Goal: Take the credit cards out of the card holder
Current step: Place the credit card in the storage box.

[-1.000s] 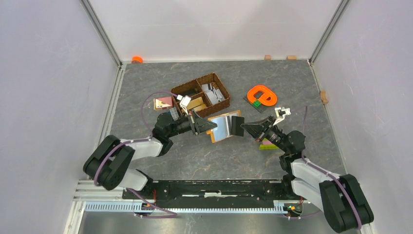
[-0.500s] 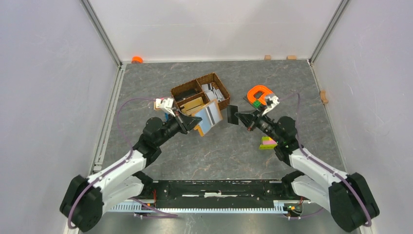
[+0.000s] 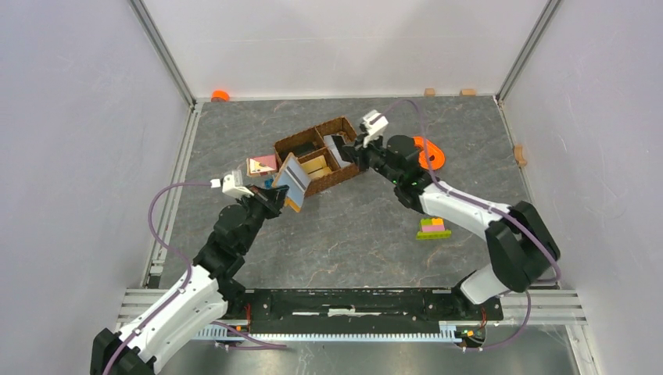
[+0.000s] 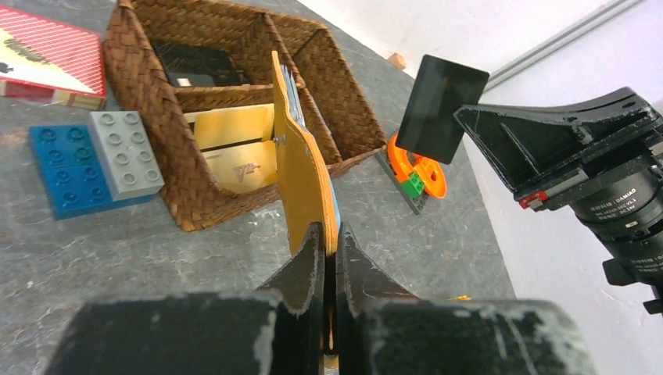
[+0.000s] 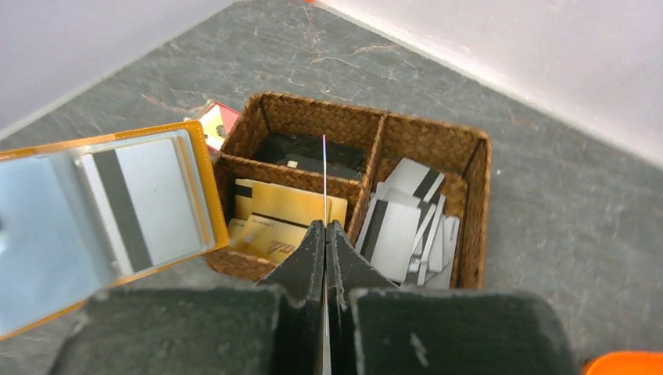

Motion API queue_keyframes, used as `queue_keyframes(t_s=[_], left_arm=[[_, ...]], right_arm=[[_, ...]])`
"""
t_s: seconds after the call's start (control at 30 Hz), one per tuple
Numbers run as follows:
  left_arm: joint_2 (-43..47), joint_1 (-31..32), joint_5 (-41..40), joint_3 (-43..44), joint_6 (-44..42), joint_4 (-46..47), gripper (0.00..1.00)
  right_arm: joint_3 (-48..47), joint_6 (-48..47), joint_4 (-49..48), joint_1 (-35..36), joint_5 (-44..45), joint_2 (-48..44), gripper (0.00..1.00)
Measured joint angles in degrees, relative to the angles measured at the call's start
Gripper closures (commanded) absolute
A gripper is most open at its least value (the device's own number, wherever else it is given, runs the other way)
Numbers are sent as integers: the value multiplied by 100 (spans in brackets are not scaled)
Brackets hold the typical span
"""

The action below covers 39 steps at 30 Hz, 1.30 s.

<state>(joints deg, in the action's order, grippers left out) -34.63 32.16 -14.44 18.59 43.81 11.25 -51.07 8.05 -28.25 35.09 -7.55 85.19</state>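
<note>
The mustard-orange card holder (image 3: 291,178) hangs open in my left gripper (image 3: 275,195), just left of the wicker basket (image 3: 344,123). In the left wrist view the holder (image 4: 301,164) stands edge-on, pinched between my shut fingers (image 4: 328,236). In the right wrist view its light blue inside (image 5: 109,226) still shows a silver card with a black stripe (image 5: 145,205). My right gripper (image 3: 346,150) is shut on a black card (image 4: 442,98) and holds it over the basket; in its own view the card is a thin edge (image 5: 324,180) above the gripper (image 5: 325,228).
The basket (image 5: 375,137) has three compartments: black cards (image 5: 313,152), gold cards (image 5: 285,211), silver cards (image 5: 406,226). A red box (image 3: 262,165) and blue and grey bricks (image 4: 86,160) lie left of it. An orange ring (image 3: 430,152) and a brick stack (image 3: 432,228) lie to the right.
My right gripper carried the black card away from the holder, up and left over the basket. My left gripper drew the open holder left, beside the basket.
</note>
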Motion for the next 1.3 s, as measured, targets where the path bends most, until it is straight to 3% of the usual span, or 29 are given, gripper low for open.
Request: queue_keyframes(t_s=[0.33, 0.63, 0.93, 1.3], left_arm=[[380, 0, -407, -256, 197, -208, 98], [748, 0, -632, -306, 219, -297, 98], [623, 0, -632, -306, 219, -389, 98], [616, 0, -579, -306, 323, -409, 98]], right_arm=[[-2363, -1980, 713, 483, 162, 2033, 100], [-3528, -3504, 999, 632, 573, 3200, 100], [-3882, -4555, 951, 678, 835, 3668, 100], [-4717, -5831, 1565, 756, -157, 4308, 100]])
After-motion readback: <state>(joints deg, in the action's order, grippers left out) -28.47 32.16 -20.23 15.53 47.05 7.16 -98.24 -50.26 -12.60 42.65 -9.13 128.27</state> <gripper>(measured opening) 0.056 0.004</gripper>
